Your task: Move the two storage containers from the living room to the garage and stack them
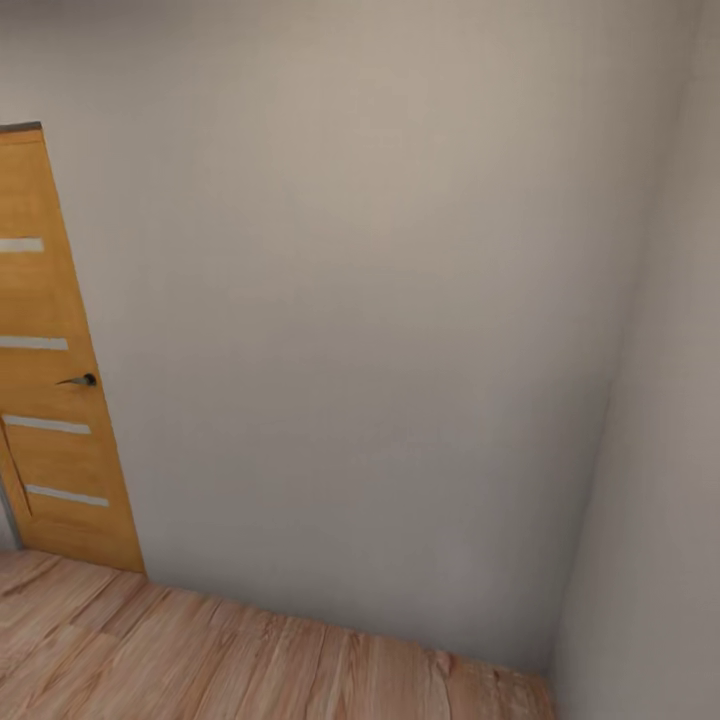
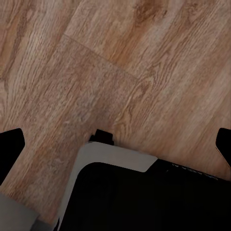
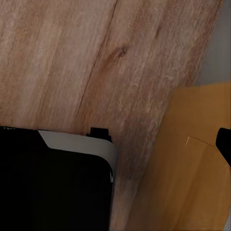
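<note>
A plain white wall spans most of the head view, meeting a side wall in a corner at the right, with only a narrow strip of light wood-plank floor open below. An orange wooden door with pale glazed strips and a dark lever handle stands closed at the left. Both wrist cameras look down at the planks and the robot's dark, grey-trimmed base. The left gripper shows two dark fingertips spread wide, holding nothing. Of the right gripper, one fingertip shows; its opening cannot be told. An orange-tan panel lies beside the base there.
</note>
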`<state>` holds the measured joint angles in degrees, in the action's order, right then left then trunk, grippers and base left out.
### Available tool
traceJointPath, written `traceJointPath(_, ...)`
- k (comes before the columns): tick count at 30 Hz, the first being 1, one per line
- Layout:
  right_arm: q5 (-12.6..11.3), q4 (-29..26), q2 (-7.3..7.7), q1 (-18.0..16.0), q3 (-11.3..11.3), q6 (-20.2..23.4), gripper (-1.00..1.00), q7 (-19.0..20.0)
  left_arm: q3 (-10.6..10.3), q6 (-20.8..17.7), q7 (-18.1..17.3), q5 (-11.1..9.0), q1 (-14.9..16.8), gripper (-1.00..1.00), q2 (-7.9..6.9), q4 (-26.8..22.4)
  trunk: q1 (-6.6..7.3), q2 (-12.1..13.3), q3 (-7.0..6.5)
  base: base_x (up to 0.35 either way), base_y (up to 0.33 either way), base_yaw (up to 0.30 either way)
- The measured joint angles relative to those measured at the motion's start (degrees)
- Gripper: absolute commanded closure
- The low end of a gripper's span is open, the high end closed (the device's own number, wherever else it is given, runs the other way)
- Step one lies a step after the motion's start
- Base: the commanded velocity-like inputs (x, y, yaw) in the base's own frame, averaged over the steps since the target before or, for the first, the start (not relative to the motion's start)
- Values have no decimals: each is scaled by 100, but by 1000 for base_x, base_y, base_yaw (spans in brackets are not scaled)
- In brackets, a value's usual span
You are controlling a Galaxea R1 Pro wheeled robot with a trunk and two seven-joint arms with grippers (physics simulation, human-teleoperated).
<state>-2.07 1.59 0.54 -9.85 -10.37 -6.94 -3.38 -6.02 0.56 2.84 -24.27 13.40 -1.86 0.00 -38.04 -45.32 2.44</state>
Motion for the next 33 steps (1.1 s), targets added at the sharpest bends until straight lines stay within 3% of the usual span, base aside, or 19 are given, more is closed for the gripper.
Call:
traceJointPath(11,0,0,0,0,-3,2,-100,0,0,0,0,-6,0,-100,0,0,-1,2,0,202,0,269)
traceJointPath(33,-8,0,0,0,1,17,-100,-1,-1,3,1,-6,0,-100,0,0,-3,0,0,6,0,269)
